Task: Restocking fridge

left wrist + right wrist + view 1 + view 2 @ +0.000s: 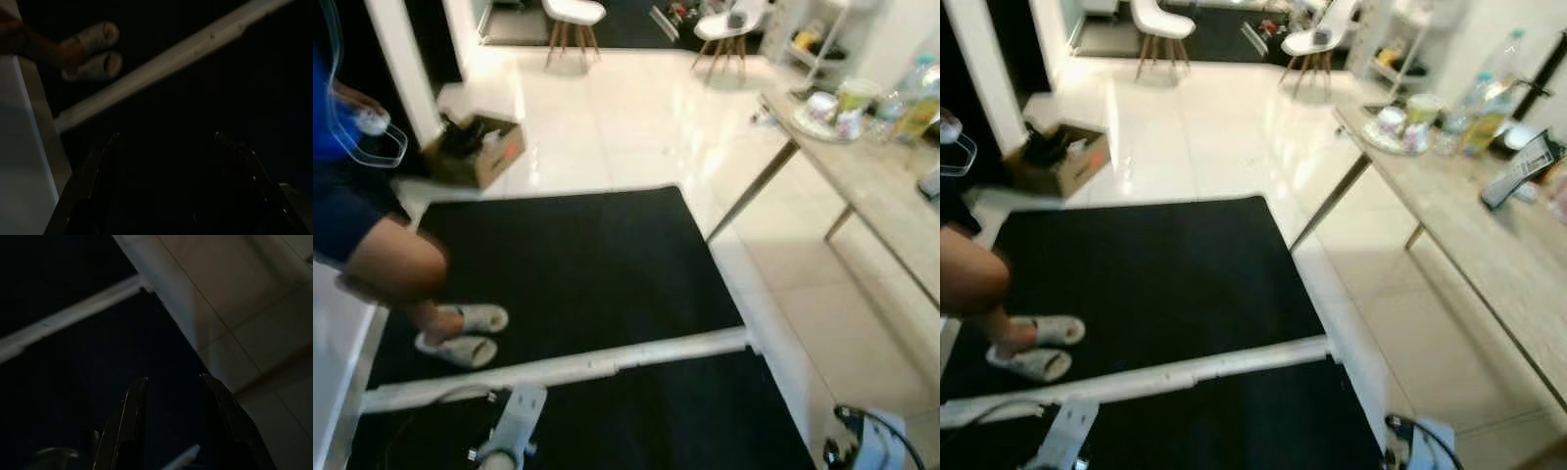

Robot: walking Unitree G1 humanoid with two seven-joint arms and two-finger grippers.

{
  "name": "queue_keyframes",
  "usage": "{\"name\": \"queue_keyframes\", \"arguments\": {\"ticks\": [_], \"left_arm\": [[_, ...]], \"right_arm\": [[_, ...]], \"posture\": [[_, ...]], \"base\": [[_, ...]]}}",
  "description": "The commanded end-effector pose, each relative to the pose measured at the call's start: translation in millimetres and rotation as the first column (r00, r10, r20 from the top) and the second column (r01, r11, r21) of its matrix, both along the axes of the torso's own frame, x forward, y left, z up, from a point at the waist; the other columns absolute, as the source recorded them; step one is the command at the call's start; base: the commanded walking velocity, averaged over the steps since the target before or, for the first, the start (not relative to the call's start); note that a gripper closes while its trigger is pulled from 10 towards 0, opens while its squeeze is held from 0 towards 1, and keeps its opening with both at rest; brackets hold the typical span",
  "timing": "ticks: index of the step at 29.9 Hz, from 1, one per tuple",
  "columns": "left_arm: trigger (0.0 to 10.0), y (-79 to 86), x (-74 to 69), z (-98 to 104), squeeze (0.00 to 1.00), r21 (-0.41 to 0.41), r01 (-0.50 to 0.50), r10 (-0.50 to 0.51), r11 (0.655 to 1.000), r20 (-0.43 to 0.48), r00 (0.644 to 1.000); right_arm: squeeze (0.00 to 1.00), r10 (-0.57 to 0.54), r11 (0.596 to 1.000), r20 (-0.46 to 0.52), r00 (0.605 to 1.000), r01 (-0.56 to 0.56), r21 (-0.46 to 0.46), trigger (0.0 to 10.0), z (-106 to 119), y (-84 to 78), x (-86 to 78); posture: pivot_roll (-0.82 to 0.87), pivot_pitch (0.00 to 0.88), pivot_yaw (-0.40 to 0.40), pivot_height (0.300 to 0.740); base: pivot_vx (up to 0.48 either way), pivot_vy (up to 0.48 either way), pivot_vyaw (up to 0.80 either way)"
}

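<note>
No fridge to be seen yet. Drinks bottles [1485, 106] stand on the table [1489, 255], far ahead on the robot's right, so the right gripper [171, 396] is nearer. Both it & the left gripper [166, 161] hang low, fingers apart, holding nothing.

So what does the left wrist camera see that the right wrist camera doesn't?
Left wrist view: a person's two pale slippers and bare lower leg, standing on the black mat, with a pale panel along one side.
Right wrist view: the light floor tiles that border the mat.
Shared: the dark mat crossed by a white bar. Each view also has its own gripper, left gripper and right gripper, hanging above the mat with fingers apart and nothing between them.
</note>
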State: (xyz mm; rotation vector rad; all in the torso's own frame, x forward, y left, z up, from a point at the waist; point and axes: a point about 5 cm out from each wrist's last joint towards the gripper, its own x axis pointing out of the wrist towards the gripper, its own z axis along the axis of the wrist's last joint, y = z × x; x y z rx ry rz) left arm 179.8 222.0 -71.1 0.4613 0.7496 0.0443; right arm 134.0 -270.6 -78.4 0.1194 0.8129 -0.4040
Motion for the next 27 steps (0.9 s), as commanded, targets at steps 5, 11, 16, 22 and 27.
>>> {"name": "queue_keyframes", "arguments": {"ticks": [5,11,16,22,27], "left_arm": [[10.0,-0.7,-6.7,-3.8,0.00,-0.005,-0.005,0.005,1.000,-0.025,1.000],[10.0,-0.2,-5.8,-2.7,0.00,-0.004,-0.007,0.006,1.000,-0.012,1.000],[10.0,12.2,4.8,11.1,0.00,0.000,-0.034,0.034,0.999,0.113,0.993],[10.0,35.3,28.7,42.2,0.00,0.018,-0.058,0.050,0.998,0.301,0.952],[10.0,55.0,66.0,88.1,0.00,0.037,-0.066,0.041,0.997,0.482,0.875]], "right_arm": [[0.00,-0.007,1.000,0.014,1.000,0.007,-0.001,10.0,1.6,-0.6,3.3],[0.00,-0.002,1.000,0.022,1.000,0.002,-0.003,10.0,2.7,-1.0,5.3],[0.00,0.032,0.999,0.103,0.994,-0.029,-0.033,10.0,16.9,-9.2,28.8],[0.00,0.031,0.998,0.343,0.939,-0.009,-0.067,10.0,63.3,-27.4,88.5],[0.00,0.076,0.994,0.550,0.832,-0.023,-0.103,10.0,116.0,-31.6,137.8]], "posture": [[-0.03,0.000,-0.072,0.740],[-0.03,0.000,-0.069,0.740],[-0.02,0.000,-0.071,0.740],[-0.01,0.000,-0.068,0.740],[0.00,0.000,-0.067,0.740]], "base": [[0.251,0.000,-0.50],[0.249,0.000,-0.50],[0.250,0.000,-0.36],[0.245,0.000,0.00],[0.245,0.000,0.00]]}}
